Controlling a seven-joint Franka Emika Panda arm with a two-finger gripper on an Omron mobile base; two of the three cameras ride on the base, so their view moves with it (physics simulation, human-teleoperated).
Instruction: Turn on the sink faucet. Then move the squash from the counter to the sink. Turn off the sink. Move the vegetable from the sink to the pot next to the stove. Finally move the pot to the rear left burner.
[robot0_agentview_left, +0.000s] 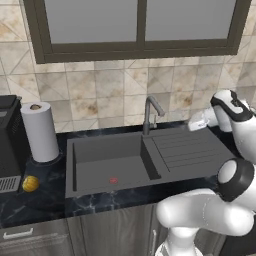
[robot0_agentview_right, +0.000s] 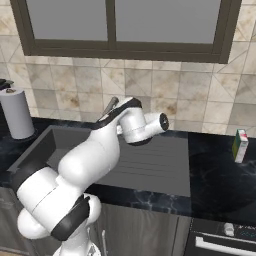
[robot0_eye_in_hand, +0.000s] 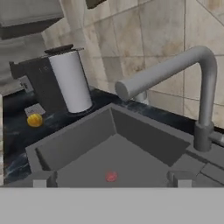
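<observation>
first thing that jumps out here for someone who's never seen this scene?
Probably the big white arm, bent over the ribbed drainboard with its end effector hanging open, holding nothing, just right of the sink faucet. Then the dark grey sink sunk in the black counter, and the small yellow squash at its left, below the paper towel roll.

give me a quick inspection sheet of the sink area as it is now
surface: black veined counter, dry as far as visible
job's things: sink faucet upright, spout over the basin, no water seen; sink bare apart from its red drain mark; squash on the counter left of the sink, beside the dark appliance
clutter: paper towel roll upright behind the sink's left corner; small carton on the counter right of the drainboard
grippers: gripper open, fingers apart, holding nothing, facing the basin
cables: nothing seen
surroundings: tiled wall, window above
</observation>
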